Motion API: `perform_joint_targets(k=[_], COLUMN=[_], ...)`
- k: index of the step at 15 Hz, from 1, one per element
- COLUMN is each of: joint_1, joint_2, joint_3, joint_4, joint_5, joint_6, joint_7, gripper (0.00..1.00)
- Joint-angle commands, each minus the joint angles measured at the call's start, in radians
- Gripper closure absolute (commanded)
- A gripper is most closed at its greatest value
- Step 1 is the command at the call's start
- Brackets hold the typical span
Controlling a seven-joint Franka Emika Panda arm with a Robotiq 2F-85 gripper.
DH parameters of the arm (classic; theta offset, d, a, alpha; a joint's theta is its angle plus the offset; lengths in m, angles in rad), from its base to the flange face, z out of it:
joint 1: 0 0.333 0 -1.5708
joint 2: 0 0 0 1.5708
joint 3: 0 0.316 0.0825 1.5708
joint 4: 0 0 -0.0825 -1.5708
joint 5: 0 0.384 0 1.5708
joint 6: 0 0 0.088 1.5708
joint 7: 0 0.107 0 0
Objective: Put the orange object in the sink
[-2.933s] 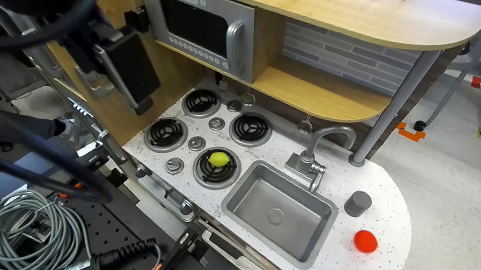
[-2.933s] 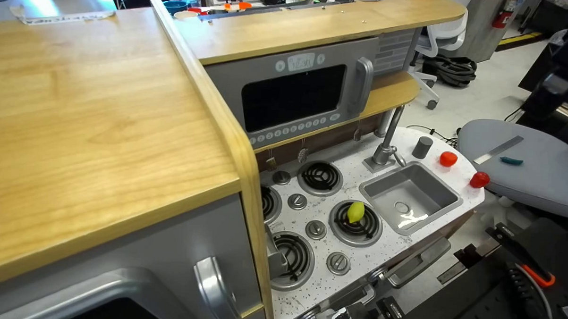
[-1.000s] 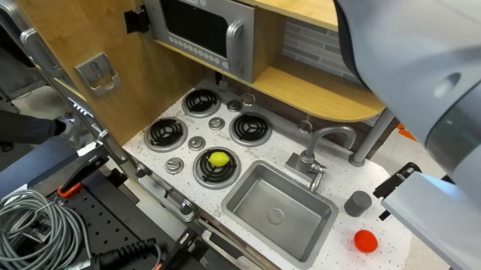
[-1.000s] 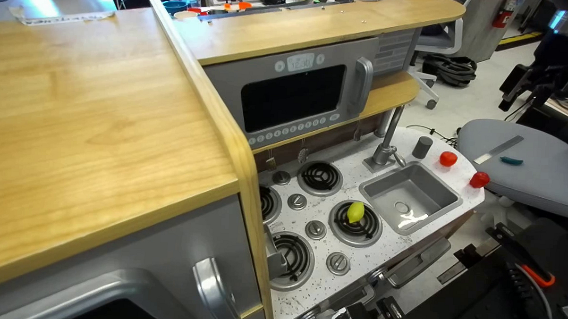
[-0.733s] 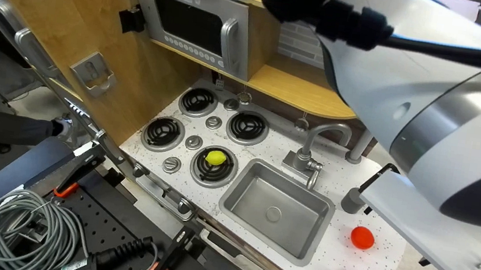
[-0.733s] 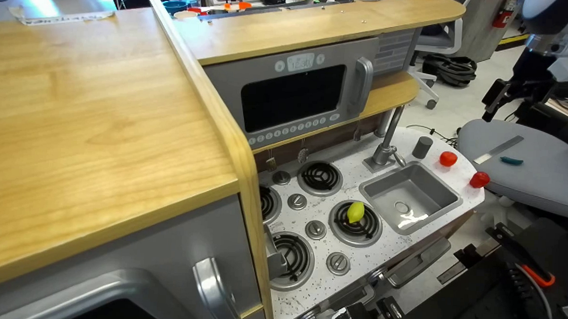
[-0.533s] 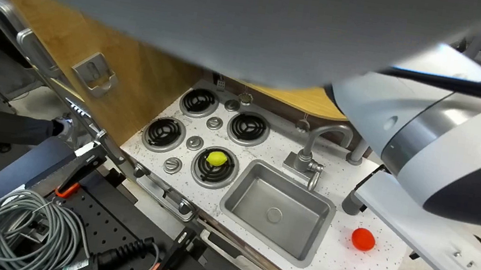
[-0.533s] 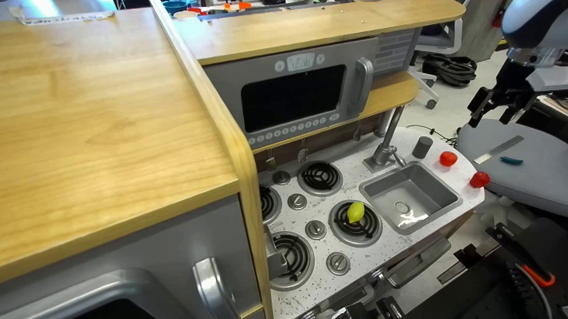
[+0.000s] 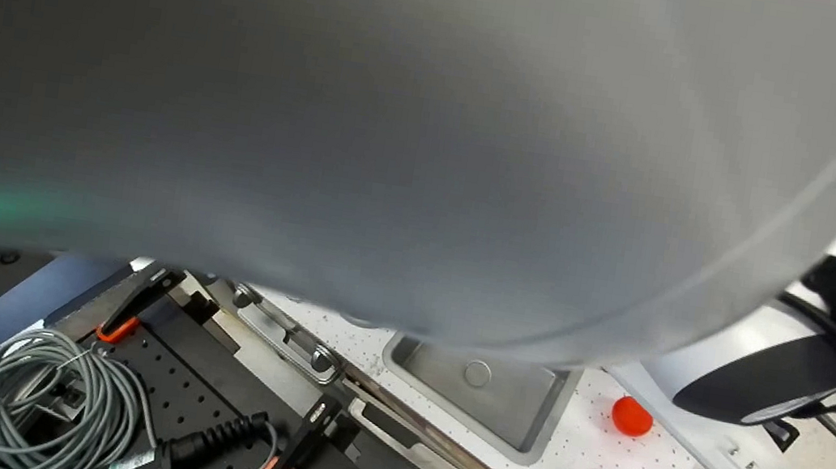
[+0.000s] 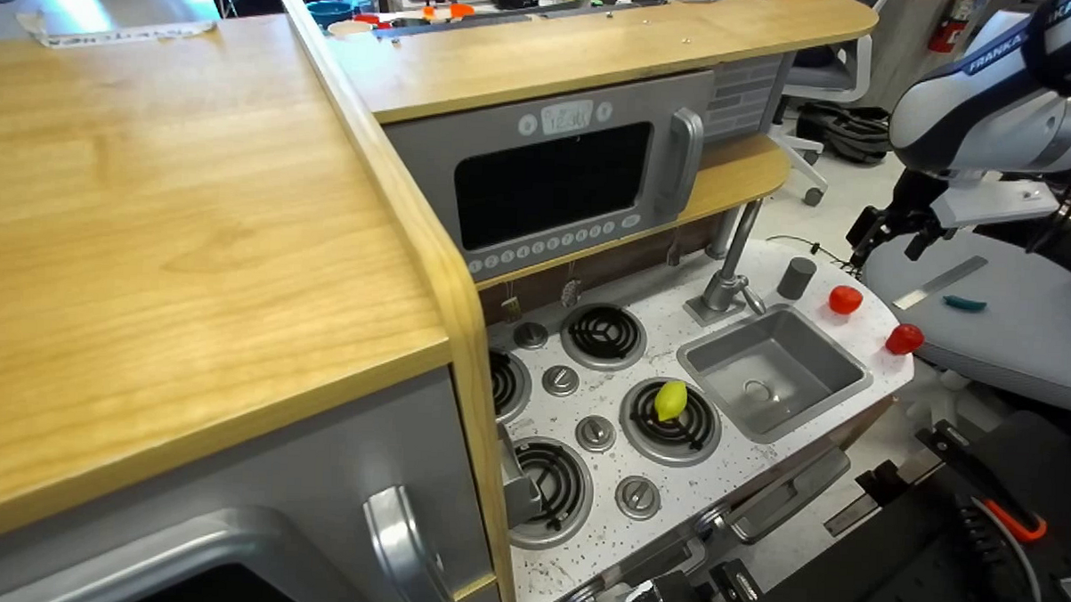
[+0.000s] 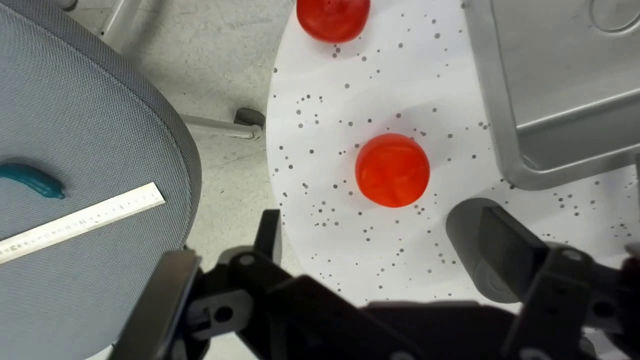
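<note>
Play kitchen (image 10: 235, 237) with a white speckled counter (image 11: 420, 70), rounded at one end. So the tool (image 11: 382, 227) is hanging near that end, fingers spread wide, holding nothing. What's different from a second ago: it's closer in now, and the arm (image 9: 398, 142) blots out most of an exterior view. The orange object (image 11: 392, 170) hasn't budged on the counter; in the wrist view it's ahead of the fingertips, untouched, roughly centred. I'd call this the approach: lined up decently, but no pick yet. One finger overlaps the grey cylinder (image 11: 465, 235) in that view (can't tell the gap), so imo a bump is the main risk coming down. The sink (image 10: 783, 368) is near, so should be a short carry. Redder round thing (image 11: 334, 16) sits further off, and a lemon (image 10: 671, 400) rests on a burner (image 10: 697, 427).
</note>
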Motion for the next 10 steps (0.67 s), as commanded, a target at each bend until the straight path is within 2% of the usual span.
perform_joint_targets(k=[1,10], joint_1=[-0.002,0.027], joint_2=[0.087,0.191], joint_3=[0.000,0.011], joint_4=[0.104,0.204], joint_5=[-0.026,-0.037], joint_6=[0.020,-0.018], joint_7=[0.021,0.021], gripper=[0.00,0.00])
